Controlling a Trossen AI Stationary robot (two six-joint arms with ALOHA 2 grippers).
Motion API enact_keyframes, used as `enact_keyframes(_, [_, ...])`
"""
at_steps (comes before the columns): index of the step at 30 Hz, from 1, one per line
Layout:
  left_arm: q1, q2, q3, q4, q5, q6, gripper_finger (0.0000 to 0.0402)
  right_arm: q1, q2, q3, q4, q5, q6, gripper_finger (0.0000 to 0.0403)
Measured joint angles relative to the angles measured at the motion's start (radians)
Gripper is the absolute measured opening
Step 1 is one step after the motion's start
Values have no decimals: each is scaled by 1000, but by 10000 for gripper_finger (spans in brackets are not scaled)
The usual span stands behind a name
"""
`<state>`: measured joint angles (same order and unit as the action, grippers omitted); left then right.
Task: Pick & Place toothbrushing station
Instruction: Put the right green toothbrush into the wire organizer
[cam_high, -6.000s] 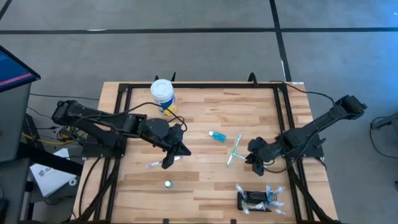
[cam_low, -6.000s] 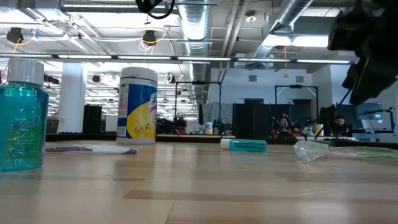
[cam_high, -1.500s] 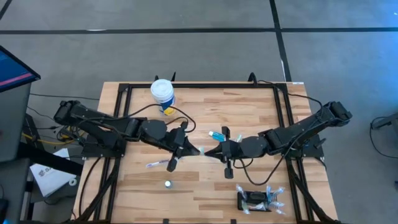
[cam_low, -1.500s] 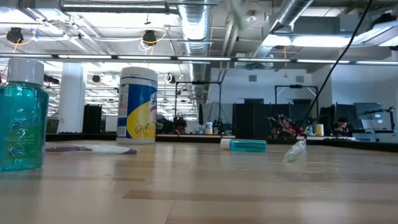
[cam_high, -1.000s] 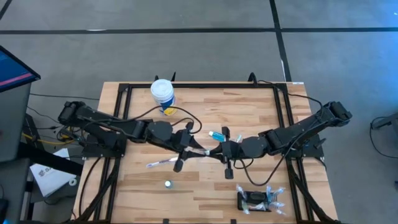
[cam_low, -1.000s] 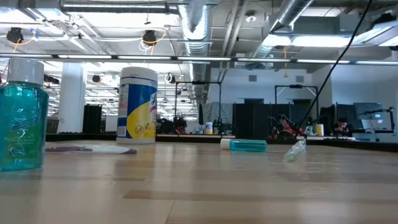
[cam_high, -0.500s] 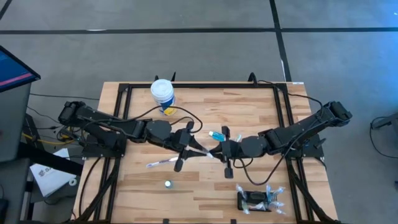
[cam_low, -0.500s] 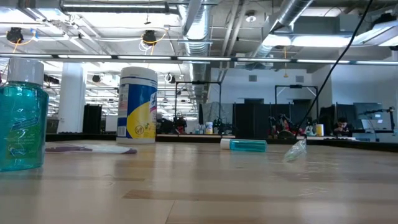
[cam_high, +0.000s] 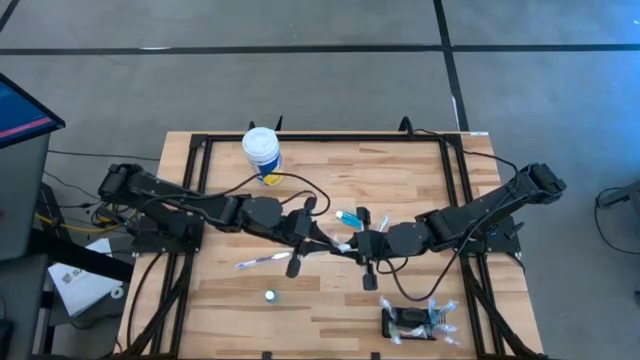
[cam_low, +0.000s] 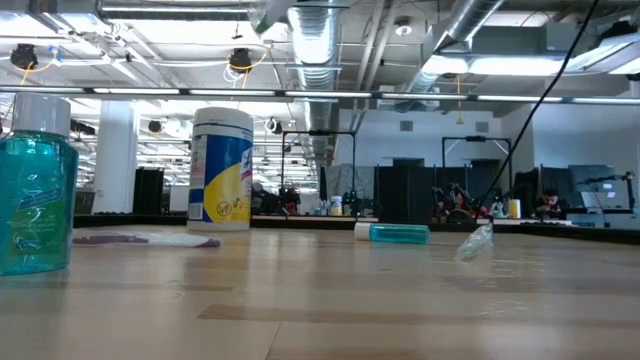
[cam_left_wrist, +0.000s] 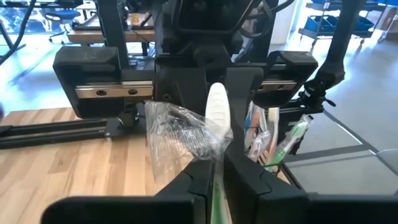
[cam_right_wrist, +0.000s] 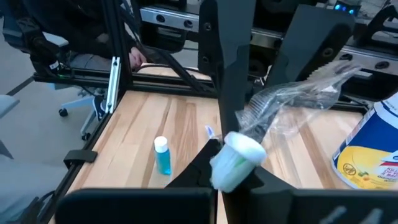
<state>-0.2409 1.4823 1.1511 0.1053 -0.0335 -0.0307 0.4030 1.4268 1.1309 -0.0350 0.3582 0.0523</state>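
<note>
The toothbrushing station (cam_high: 408, 322), a small black holder with several toothbrushes (cam_high: 442, 316) by it, lies flat near the table's near right corner. No gripper touches it. Above the table's middle, a green-and-white toothbrush (cam_high: 340, 246) in a clear wrapper (cam_left_wrist: 179, 134) hangs between my two grippers. My left gripper (cam_high: 328, 243) reaches in from the left and my right gripper (cam_high: 353, 248) from the right, each shut on the toothbrush. The low view shows neither gripper. My left gripper pinches the toothbrush's green handle (cam_left_wrist: 215, 180) between its two fingers, coming nearly level from the table's left. The white end (cam_left_wrist: 218, 107) and the crumpled wrapper stick out past the fingertips. The toothbrush is clear of the table. My right gripper pinches the toothbrush near its white-and-green end (cam_right_wrist: 236, 160) between its two fingers, coming nearly level from the table's right. The wrapper (cam_right_wrist: 292, 98) runs on from there toward my left gripper. The toothbrush is lifted clear.
A white-lidded yellow-and-blue tub (cam_high: 262, 152) stands at the far left. A small blue tube (cam_high: 349, 217) lies just beyond the grippers. A purple toothbrush (cam_high: 256, 263) and a teal bottle (cam_high: 270, 296) are at the near left. Black frame rails (cam_high: 320, 138) border the table.
My left gripper has moved a little toward the table's right edge, up to my right gripper, and its fingers have come in around the toothbrush's free end. My right gripper has picked the toothbrush up off the table.
</note>
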Motion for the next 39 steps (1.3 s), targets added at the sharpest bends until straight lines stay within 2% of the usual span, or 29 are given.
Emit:
enact_keyframes(5, [0,4,0,-3,2,0,6,0,-1,0,-12,0,5,0])
enact_keyframes(25, [-18,-21,-4,-24,-41,13,1,2,-4,6,-41,8,24,2])
enact_keyframes(39, [-34,-31,-5,-25,-41,22,0,17,-4,6,-94,12,27,57])
